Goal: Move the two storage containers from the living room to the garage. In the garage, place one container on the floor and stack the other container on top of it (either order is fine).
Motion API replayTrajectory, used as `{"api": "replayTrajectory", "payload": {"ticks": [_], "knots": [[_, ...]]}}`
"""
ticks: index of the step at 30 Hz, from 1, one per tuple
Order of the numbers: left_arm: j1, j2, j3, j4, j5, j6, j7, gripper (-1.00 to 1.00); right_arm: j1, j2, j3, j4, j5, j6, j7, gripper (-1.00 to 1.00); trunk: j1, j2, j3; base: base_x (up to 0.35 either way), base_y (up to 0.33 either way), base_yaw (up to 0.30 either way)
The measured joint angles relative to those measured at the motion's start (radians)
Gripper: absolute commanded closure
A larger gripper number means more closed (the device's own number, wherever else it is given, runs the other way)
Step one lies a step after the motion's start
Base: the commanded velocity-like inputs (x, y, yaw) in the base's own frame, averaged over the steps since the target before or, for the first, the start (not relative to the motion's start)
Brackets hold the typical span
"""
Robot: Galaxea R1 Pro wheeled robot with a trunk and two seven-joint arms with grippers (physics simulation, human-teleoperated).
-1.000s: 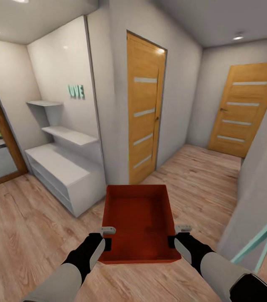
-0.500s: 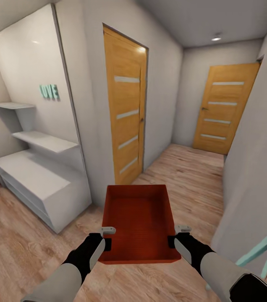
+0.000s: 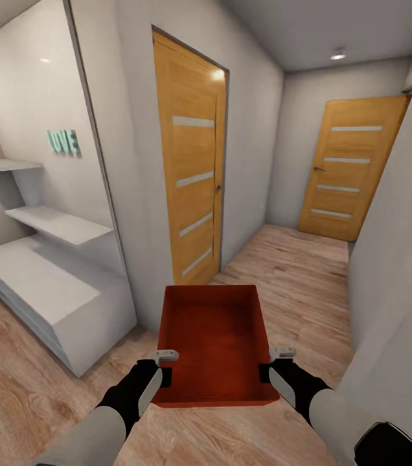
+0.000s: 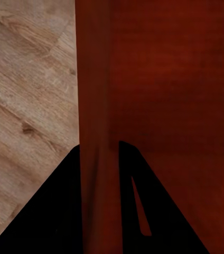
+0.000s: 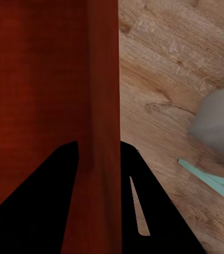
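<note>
A red-orange storage container [image 3: 214, 343] sits low in the centre of the head view, held off the light wood plank floor [image 3: 11, 388] between both arms; the left pincer [image 3: 165, 377] is clamped on the container's left wall near its near corner, and the right pincer [image 3: 265, 374] is clamped on the right wall opposite. In the left wrist view the container's wall [image 4: 93, 106] runs straight between the two dark fingers [image 4: 54, 211], one outside and one inside the bin; the right wrist view shows the same hold, the wall [image 5: 104, 106] pinched between its fingers [image 5: 154, 211], with plank flooring and a pale turquoise strip [image 5: 207, 180] beyond.

The setting is a hallway; a tall orange wood door [image 3: 190, 162] stands in the wall at centre left of the frame, a second like door [image 3: 352, 168] closes the corridor at upper right. At the left a white shelf unit [image 3: 44, 285] stands against a white panel bearing turquoise letters [image 3: 63, 142] reading LOVE; a ceiling light [image 3: 339, 55] glows at top right.
</note>
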Motion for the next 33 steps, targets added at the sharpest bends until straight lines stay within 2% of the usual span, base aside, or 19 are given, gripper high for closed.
{"api": "replayTrajectory", "payload": {"ticks": [8, 33], "knots": [[0.000, -0.001, 0.000, 0.000, -0.001, 0.000, 0.000, 1.00, 0.000, -0.001, 0.000, 0.000, 0.000, 0.000, 0.001, 1.00, 0.000, 0.000, 0.000, 0.322, 0.000, -0.068], [0.000, 0.000, 0.000, 0.001, 0.000, 0.000, 0.000, 1.00, 0.000, 0.000, 0.000, 0.000, 0.000, 0.001, 0.000, 1.00, 0.000, 0.000, 0.000, 0.322, 0.000, -0.241]]}}
